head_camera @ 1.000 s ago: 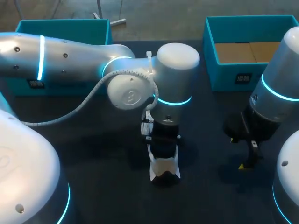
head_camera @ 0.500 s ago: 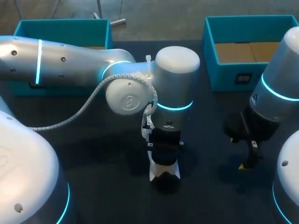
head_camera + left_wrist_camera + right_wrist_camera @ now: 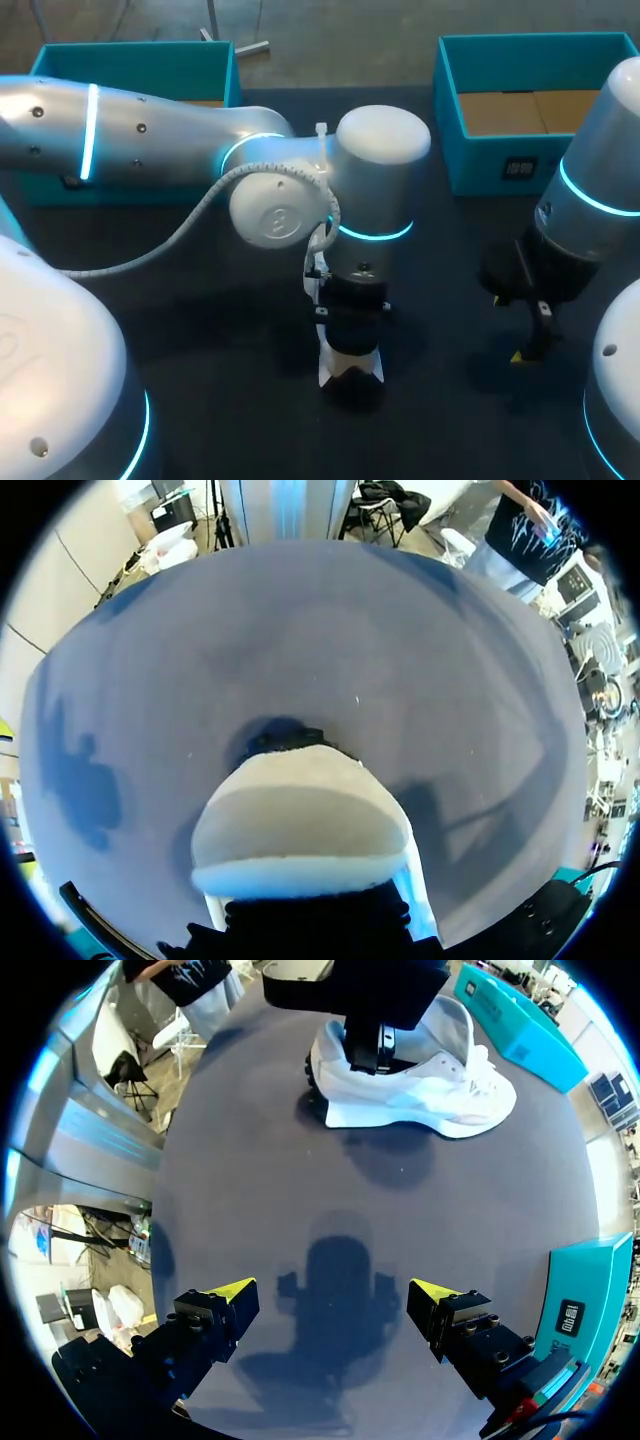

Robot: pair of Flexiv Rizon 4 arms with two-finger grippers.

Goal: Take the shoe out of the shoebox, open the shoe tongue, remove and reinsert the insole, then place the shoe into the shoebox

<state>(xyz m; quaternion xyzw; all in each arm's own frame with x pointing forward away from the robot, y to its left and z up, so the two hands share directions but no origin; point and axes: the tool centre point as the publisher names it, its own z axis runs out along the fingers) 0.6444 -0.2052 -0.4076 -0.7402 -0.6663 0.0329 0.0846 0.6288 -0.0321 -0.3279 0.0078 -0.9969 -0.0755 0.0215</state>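
Left jaws shut inside shoe opening

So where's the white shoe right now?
In the head view the white sneaker sits on the table near the middle, under the left gripper, outside both teal boxes.

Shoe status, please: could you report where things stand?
Left claw at shoe heel. Right claw open, empty. Shoe upright on table. Nothing in way.
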